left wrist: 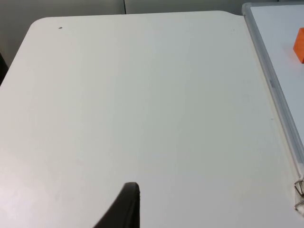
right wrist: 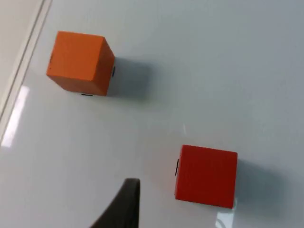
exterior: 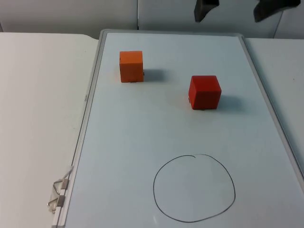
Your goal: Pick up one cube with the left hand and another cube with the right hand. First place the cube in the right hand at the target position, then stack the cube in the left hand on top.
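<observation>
Top view: cubes (exterior: 131, 66) on whiteboard (exterior: 142, 142)

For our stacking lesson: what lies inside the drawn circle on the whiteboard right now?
Inside the drawn circle only bare whiteboard is seen. The orange cube and red cube sit apart beyond it, untouched. Nothing covers the circle, so nothing is hidden.

A robotics lab or test bench: a plain white desk (exterior: 42, 118) ends at a grey partition wall (exterior: 66, 14), carrying a framed whiteboard (exterior: 171, 133) with a hand-drawn circle (exterior: 194, 188) and 2 binder clips (exterior: 58, 194) at its near left edge.
</observation>
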You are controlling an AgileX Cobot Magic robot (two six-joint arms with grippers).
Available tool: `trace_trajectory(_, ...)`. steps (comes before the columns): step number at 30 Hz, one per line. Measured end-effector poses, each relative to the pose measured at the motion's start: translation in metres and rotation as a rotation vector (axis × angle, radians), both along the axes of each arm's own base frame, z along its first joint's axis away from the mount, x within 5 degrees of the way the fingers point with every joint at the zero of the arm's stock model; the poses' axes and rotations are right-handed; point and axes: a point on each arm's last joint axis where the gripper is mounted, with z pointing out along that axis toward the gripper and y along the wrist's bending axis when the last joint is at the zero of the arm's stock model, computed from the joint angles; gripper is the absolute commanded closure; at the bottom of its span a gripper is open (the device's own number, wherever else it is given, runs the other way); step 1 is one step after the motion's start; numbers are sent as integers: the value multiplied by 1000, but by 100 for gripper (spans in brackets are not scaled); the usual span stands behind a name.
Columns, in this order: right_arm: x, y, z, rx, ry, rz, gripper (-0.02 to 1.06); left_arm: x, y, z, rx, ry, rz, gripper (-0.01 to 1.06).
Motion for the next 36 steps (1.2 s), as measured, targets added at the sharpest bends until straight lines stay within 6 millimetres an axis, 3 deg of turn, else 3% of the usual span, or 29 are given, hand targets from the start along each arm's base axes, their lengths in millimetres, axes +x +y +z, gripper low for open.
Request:
trace_trajectory(8, 16, 7, -59, -54, 118, -33, 1, 0, 0, 0, 0, 0, 0, 0)
trace_trajectory(17, 28, 13, -103, -34, 154, -74, 1, 0, 0, 0, 0, 0, 0, 0)
trace_trajectory(23, 37, 18, -123, -31, 177, -103, 1, 0, 0, 0, 0, 0, 0, 0)
trace_trajectory(31, 44, 22, -131, -18, 172, -109, 2, 0, 0, 0, 0, 0, 0, 0)
trace_trajectory(36, 44, 22, -139, -22, 184, -110, 18, 0, 0, 0, 0, 0, 0, 0)
